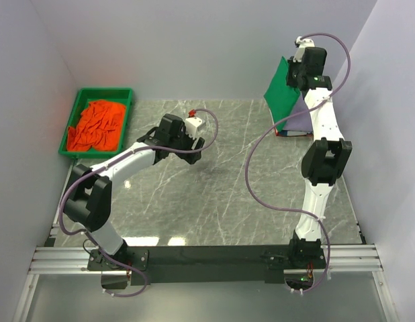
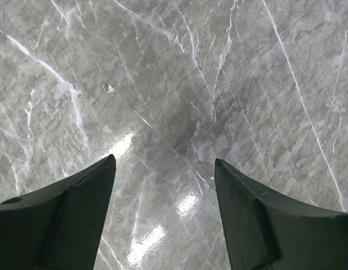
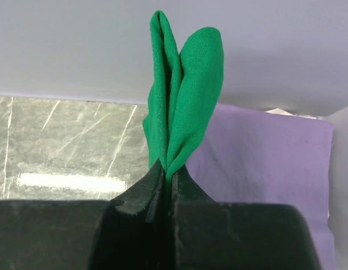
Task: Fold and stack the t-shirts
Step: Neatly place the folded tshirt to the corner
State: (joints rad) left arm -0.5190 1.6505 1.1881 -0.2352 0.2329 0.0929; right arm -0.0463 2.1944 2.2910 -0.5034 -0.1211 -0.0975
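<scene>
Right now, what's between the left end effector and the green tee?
Nothing but bare table, per the top view. The left end effector is open over it; the green tee hangs from the shut right end effector at the far right.

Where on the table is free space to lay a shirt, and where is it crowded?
The table is bare from the green tray across to the lavender t-shirt, also under the open left gripper. Crowded: the far right corner, where the right gripper holds the green t-shirt.
</scene>
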